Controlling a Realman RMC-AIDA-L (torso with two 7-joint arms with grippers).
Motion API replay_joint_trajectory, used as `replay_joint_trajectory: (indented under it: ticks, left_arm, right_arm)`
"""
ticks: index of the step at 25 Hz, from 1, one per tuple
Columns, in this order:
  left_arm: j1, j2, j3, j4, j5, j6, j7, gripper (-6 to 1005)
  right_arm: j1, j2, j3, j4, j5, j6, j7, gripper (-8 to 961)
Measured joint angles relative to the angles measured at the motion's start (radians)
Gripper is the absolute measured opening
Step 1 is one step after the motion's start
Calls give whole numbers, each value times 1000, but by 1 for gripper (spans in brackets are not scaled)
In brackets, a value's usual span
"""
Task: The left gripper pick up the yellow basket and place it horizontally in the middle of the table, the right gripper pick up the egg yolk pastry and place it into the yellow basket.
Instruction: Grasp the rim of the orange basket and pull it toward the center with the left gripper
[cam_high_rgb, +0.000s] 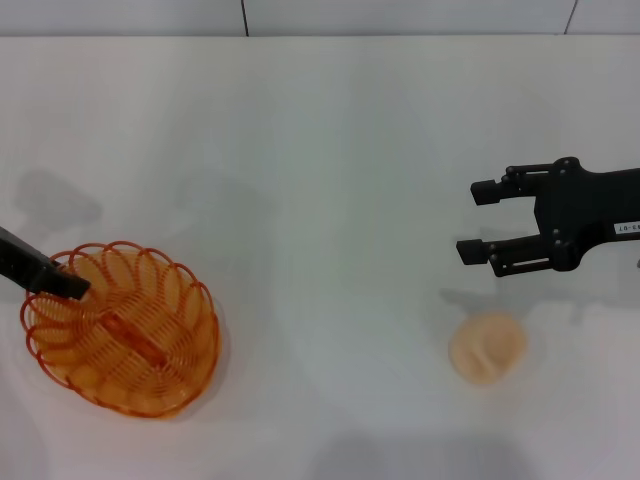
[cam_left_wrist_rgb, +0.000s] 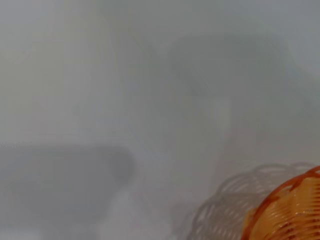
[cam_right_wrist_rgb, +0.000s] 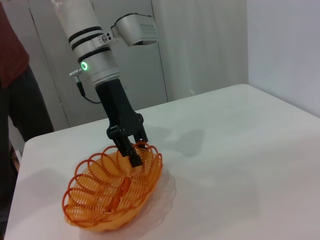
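Note:
The yellow basket (cam_high_rgb: 120, 335) lies at the table's (cam_high_rgb: 320, 150) left front, seen also in the right wrist view as the basket (cam_right_wrist_rgb: 115, 192) and at the corner of the left wrist view (cam_left_wrist_rgb: 295, 210). My left gripper (cam_high_rgb: 62, 282) reaches in from the left edge, and its fingers (cam_right_wrist_rgb: 134, 156) are closing on the basket's far rim. The basket sits flat on the table, not yet held. The egg yolk pastry (cam_high_rgb: 487, 347) sits on the table at the right front. My right gripper (cam_high_rgb: 478, 220) hovers behind the pastry, open and holding nothing.
A person in a dark red shirt (cam_right_wrist_rgb: 10, 50) stands past the table's far left side in the right wrist view. The table's back edge meets a grey wall (cam_high_rgb: 400, 15).

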Motion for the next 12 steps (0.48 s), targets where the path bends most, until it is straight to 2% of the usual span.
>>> replay_joint_trajectory:
  ticks: [6,11,12]
  left_arm:
    - [0,0,4,0,0,-4,1,279]
    - [-2,-1,11,-1,1,7,4,148]
    - [-3,-1,12,-1,1,12,5,147]
  right_arm:
    - [0,0,1,0,0,0,0,749]
    - [-2,0,1,-1,0,0,0,748]
    - [-2,0,1,-1,0,0,0,748]
